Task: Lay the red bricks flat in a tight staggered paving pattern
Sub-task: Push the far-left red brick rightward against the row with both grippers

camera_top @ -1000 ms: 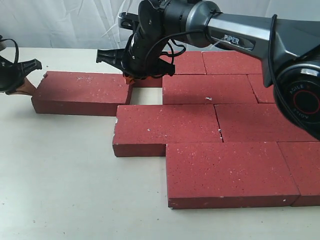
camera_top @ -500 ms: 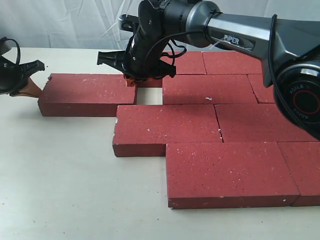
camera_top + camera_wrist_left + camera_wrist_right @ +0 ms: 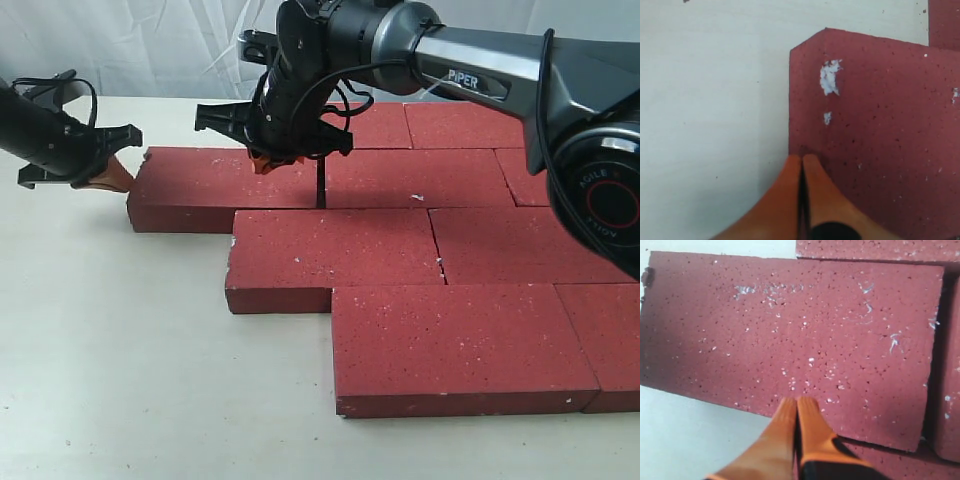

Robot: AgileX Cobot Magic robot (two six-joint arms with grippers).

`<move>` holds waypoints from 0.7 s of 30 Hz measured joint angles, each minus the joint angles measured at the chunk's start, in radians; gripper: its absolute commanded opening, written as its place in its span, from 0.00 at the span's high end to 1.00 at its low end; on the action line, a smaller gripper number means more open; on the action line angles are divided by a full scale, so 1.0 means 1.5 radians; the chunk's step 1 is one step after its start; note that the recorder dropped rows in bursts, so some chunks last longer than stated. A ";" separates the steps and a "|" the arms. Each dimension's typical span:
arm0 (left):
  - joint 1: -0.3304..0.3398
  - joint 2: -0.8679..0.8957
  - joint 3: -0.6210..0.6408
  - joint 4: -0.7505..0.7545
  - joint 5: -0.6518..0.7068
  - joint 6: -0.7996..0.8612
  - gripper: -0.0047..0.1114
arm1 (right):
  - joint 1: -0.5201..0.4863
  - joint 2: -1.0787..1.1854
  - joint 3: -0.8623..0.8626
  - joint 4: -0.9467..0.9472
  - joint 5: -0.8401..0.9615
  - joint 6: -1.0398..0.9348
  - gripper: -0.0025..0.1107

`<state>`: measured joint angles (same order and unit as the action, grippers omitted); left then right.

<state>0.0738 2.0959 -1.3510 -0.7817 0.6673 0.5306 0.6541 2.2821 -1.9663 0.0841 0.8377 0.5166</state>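
Observation:
Several red bricks lie flat in staggered rows on the right of the table, among them the second-row brick [image 3: 420, 178] and the third-row brick [image 3: 335, 255]. One more red brick [image 3: 225, 185] lies at the left end of the second row, with only a thin dark gap to its neighbour. My left gripper [image 3: 112, 176] is shut, its orange tips [image 3: 802, 158] against that brick's [image 3: 875, 140] left end. My right gripper [image 3: 262, 160] is shut and empty, and hangs over the same brick with its tips [image 3: 796, 401] some way above the top face.
The pale table [image 3: 120, 380] stretches bare to the left and front of the bricks. A white curtain [image 3: 150, 45] hangs behind. The right arm's black body [image 3: 480, 60] reaches across above the back rows. The front-row brick [image 3: 460, 345] lies near the table's front edge.
My left gripper has moved right with the loose brick ahead of it. The pale gap beside the second-row brick has closed to a thin line. The right gripper has barely moved.

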 measured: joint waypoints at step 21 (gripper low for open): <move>-0.013 0.000 0.000 0.027 -0.023 0.000 0.96 | 0.000 0.000 0.000 0.000 -0.009 0.000 0.99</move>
<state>0.0536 2.0959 -1.3510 -0.7416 0.6327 0.5306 0.6541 2.2821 -1.9663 0.0841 0.8243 0.5166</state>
